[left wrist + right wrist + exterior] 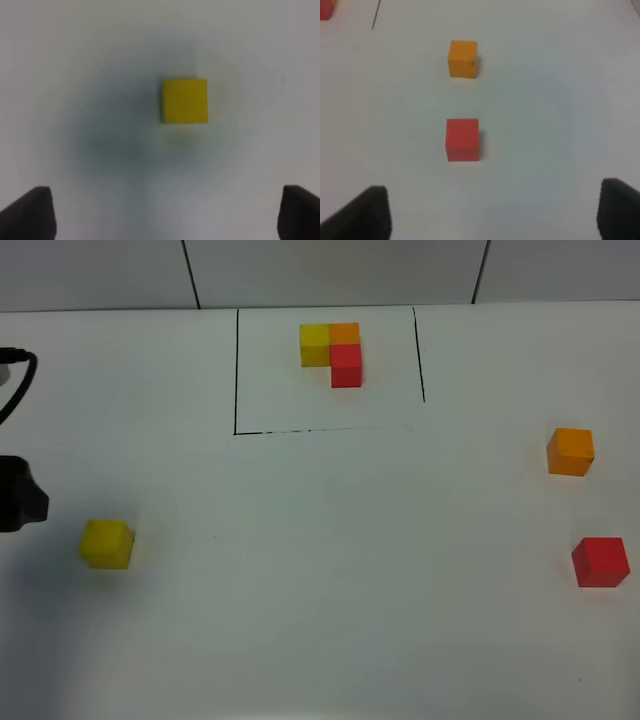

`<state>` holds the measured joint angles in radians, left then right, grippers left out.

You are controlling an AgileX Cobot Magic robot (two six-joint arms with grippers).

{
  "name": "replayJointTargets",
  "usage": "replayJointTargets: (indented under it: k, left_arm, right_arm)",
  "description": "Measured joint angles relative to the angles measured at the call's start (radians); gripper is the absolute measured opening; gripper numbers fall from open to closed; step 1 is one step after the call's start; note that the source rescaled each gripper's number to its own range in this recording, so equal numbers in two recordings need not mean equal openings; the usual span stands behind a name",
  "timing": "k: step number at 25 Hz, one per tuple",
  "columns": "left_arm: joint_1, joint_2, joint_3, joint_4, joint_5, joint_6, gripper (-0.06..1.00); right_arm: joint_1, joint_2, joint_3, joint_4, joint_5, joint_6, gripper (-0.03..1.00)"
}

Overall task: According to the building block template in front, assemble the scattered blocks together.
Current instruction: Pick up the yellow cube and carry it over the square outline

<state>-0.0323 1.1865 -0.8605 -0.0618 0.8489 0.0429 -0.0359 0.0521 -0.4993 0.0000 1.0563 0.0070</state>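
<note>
left gripper (165,214) is hovering, jaws spread wide, over the yellow cube (107,543) at left, likely lining up a grab | template (332,352) is sitting framed far-centre as reference | orange cube (570,451) and red cube (600,561) are lying apart at right, ahead of the wide, empty right gripper (490,212)

White table (320,640), tiled wall (330,270)
</note>
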Motion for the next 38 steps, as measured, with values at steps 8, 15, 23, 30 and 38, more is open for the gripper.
replayJointTargets:
  k: [8, 15, 23, 30, 38]
  left_arm:
    - [-0.033, 0.335, -0.08, 0.002, -0.034, -0.013, 1.0]
    - [-0.108, 0.513, -0.084, 0.0, -0.087, -0.059, 1.0]
    - [-0.108, 0.561, -0.084, 0.0, -0.151, -0.094, 1.0]
    - [-0.114, 0.637, -0.084, 0.0, -0.183, -0.098, 0.97]
    - [-0.116, 0.651, -0.084, 0.024, -0.197, -0.109, 0.37]
  right_arm:
    - [0.0, 0.0, 0.0, 0.0, 0.0, 0.0, 0.76]
    - [0.0, 0.0, 0.0, 0.0, 0.0, 0.0, 0.76]
    - [0.0, 0.0, 0.0, 0.0, 0.0, 0.0, 0.76]
    - [0.0, 0.0, 0.0, 0.0, 0.0, 0.0, 0.76]
    - [0.0, 0.0, 0.0, 0.0, 0.0, 0.0, 0.76]
